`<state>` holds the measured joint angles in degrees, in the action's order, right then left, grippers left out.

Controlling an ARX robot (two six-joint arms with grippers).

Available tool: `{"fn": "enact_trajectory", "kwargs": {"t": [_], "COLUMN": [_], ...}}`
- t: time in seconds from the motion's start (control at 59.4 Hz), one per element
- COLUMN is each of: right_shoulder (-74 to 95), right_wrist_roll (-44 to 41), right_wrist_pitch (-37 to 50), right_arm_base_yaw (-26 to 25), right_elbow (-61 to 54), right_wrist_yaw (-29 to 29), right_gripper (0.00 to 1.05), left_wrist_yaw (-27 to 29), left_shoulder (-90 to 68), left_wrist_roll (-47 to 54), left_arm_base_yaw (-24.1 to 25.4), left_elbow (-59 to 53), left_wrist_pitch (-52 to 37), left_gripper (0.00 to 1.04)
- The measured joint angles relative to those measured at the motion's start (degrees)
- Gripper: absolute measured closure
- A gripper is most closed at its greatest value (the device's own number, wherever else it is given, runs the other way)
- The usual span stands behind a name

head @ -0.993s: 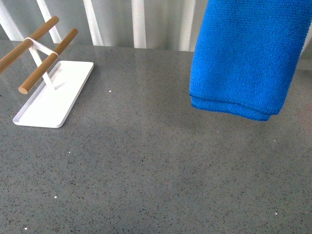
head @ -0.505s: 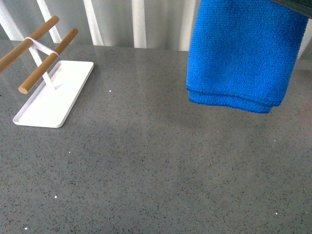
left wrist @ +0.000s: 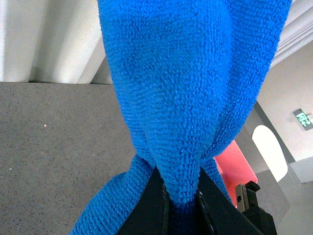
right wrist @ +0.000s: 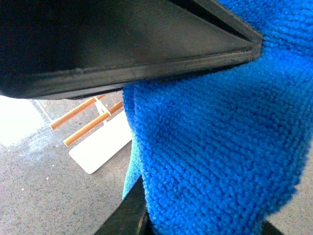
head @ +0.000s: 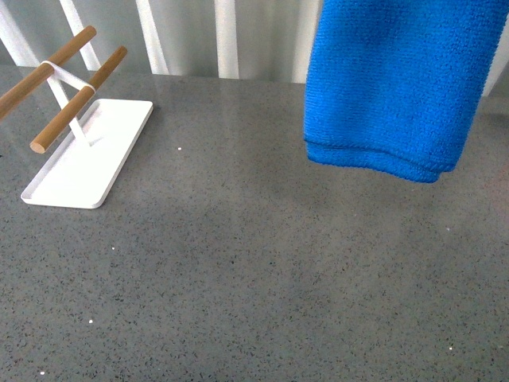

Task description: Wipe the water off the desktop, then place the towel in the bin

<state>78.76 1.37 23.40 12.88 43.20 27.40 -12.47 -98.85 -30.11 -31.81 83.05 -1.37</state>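
The blue towel (head: 394, 87) hangs folded at the upper right of the front view, its lower edge clear of the grey speckled desktop (head: 238, 270). Neither gripper shows in the front view. In the left wrist view my left gripper (left wrist: 180, 208) is shut on a bunched fold of the towel (left wrist: 186, 98), which hangs away from the black jaws. In the right wrist view my right gripper (right wrist: 200, 223) is closing, with the towel (right wrist: 215, 147) filling the gap between its fingers (right wrist: 128, 211). I see no water on the desktop.
A white tray (head: 87, 163) with a rack of two wooden rods (head: 75, 103) stands at the back left of the desktop. A red-pink thing (left wrist: 238, 166) shows past the desk edge in the left wrist view. A large black part (right wrist: 122, 44) crosses the right wrist view.
The towel has risen a little and shifted slightly left. Its lower edge hangs higher above the desktop than a second ago.
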Motion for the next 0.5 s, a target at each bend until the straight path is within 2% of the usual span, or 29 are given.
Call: {"fn": "enact_trajectory", "kwargs": {"t": [0.084, 0.118, 0.505], "right_shoulder": [0.0, 0.0, -0.5], "right_wrist_roll": [0.0, 0.0, 0.0], "right_wrist_pitch": [0.1, 0.1, -0.9], "right_arm_base_yaw": [-0.3, -0.3, -2.3], "right_elbow": [-0.1, -0.1, -0.1], "right_wrist_yaw": [0.0, 0.0, 1.2], "right_gripper": [0.97, 1.0, 1.01], "left_wrist_yaw": [0.1, 0.2, 1.0], "left_shoulder": [0.0, 0.0, 0.0], "left_wrist_roll": [0.0, 0.0, 0.5], "left_arm_base_yaw": [0.0, 0.0, 0.3], "left_elbow": [0.0, 0.0, 0.2], "left_wrist_pitch": [0.5, 0.6, 1.9], "left_gripper": [1.0, 1.0, 1.0]}}
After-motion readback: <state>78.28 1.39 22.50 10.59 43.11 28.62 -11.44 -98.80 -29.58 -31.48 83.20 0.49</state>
